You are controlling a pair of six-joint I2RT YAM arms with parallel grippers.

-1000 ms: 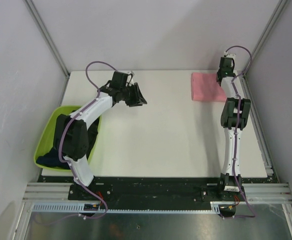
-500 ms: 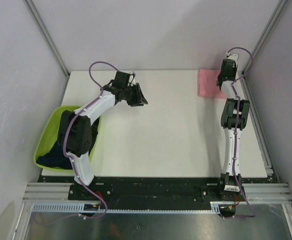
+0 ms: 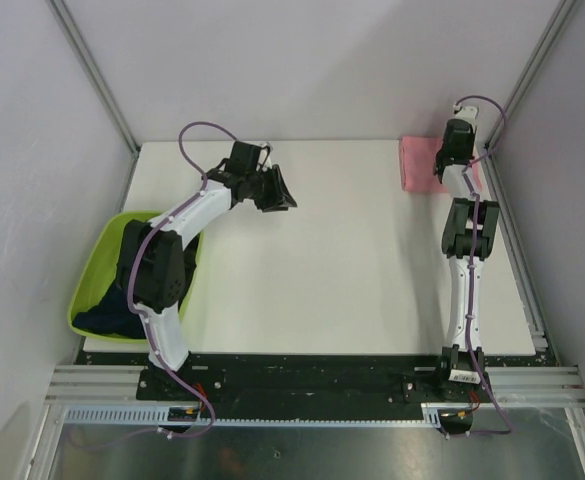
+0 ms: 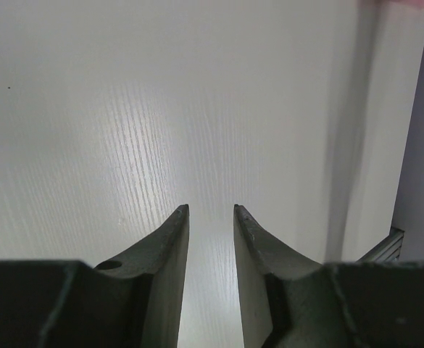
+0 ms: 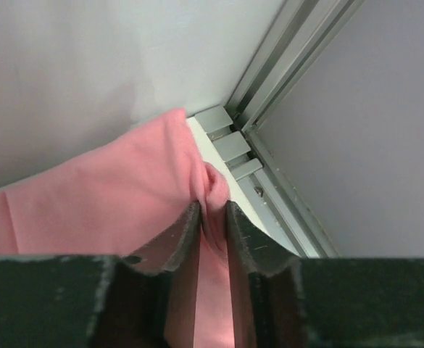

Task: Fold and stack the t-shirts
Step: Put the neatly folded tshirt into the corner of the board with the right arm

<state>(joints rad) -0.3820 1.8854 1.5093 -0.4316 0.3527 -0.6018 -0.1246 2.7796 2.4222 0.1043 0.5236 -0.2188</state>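
Observation:
A folded salmon-pink t-shirt (image 3: 417,165) lies in the far right corner of the white table (image 3: 352,270). My right gripper (image 3: 444,163) is down on its right edge. In the right wrist view a bunched fold of the pink t-shirt (image 5: 110,203) sits pinched between the jaws of the right gripper (image 5: 213,206), which stand only narrowly apart. My left gripper (image 3: 280,190) hovers over the far left of the table. Its jaws stand open over bare tabletop in the left wrist view, and the left gripper (image 4: 211,209) holds nothing. A dark navy t-shirt (image 3: 107,318) lies crumpled in the tub.
A lime-green plastic tub (image 3: 97,265) stands at the table's left edge beside the left arm's base. Aluminium frame rails (image 5: 284,80) and grey walls close in the far right corner right behind the pink cloth.
My right gripper has dragged the pink t-shirt right and back into the far corner. The left arm has shifted only slightly.

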